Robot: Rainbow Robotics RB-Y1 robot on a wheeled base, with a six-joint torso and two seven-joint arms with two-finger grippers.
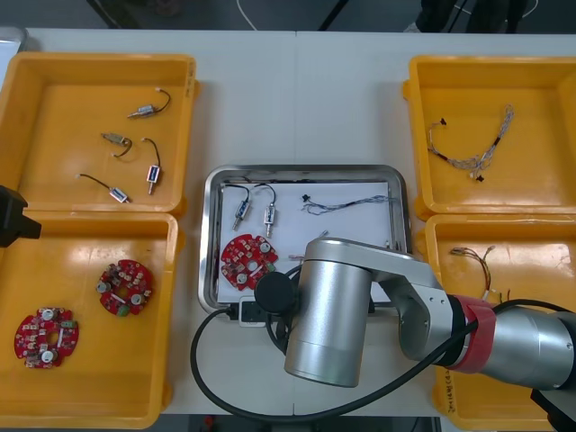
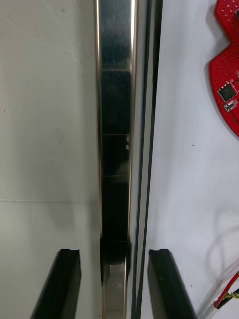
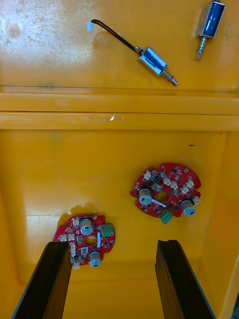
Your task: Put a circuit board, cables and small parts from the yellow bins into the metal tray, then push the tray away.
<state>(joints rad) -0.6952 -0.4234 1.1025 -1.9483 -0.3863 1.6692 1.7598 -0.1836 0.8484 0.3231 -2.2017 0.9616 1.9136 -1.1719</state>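
My right gripper [image 2: 113,251] sits at the near edge of the metal tray [image 2: 115,99]. Its fingers are parted, one on each side of the rim, with a gap on the outer side and nothing in their hold. Inside the tray lie a red circuit board [image 1: 247,261], two small metal parts [image 1: 269,217] and a twisted blue and white cable [image 1: 346,205]. The tray stands between the yellow bins [image 1: 54,117]. My left gripper [image 3: 112,244] hangs wide open and empty over the near left bin [image 3: 50,164] — two more boards [image 3: 166,189] lie in it.
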